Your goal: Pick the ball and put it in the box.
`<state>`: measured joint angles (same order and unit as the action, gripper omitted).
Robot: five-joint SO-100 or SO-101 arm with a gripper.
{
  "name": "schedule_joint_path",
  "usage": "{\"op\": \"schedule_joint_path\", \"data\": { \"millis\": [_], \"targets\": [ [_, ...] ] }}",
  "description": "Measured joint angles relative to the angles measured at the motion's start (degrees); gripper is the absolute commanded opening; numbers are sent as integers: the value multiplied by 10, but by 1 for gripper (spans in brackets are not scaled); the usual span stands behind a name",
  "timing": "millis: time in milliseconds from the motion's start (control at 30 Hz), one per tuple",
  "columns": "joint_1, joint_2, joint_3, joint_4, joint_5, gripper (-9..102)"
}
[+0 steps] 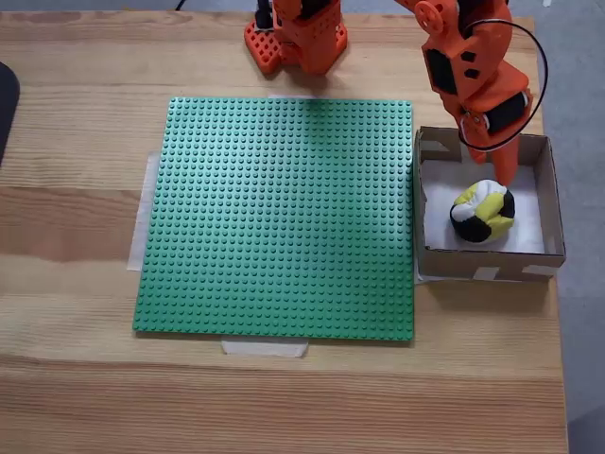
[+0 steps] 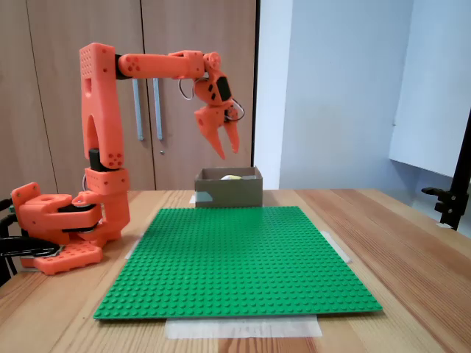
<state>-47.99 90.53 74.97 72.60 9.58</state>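
On the wooden table (image 1: 76, 284), seen from above in a fixed view, pale planks with long straight grain run side to side. At the centre lies a square green baseplate (image 1: 279, 218), its surface a tight grid of small round studs, pinned down with strips of pale tape (image 1: 265, 347) at its edges. At about twelve o'clock from the plate sits the orange arm base (image 1: 298, 38), blocky moulded plastic with a perforated foot. At three o'clock from the plate, just beside its edge, stands the box (image 1: 553, 203): a shallow square of brown cardboard with low walls, pale tape at its corners and a white bottom. Inside it, resting on the white bottom toward the near wall, lies the ball (image 1: 483, 212), a soft-looking, slightly lumpy round shape patched in yellow, black and white.

From the low side-on fixed view, the arm base (image 2: 55, 228) sits at nine o'clock on the table (image 2: 412, 235), its upright column rising and a horizontal link reaching toward the right. The studded baseplate (image 2: 235, 257) spreads across the middle. At the link's end hangs the gripper (image 2: 229, 146), two tapered orange fingers pointing down, spread apart with nothing between them, clear above the box (image 2: 229, 190). A sliver of the ball (image 2: 231, 177) peeks over the cardboard rim
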Motion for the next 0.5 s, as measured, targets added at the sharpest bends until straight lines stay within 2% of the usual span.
{"op": "schedule_joint_path", "data": {
  "millis": [500],
  "targets": [
    [75, 204, 223, -47, -36, 15]
  ]
}}
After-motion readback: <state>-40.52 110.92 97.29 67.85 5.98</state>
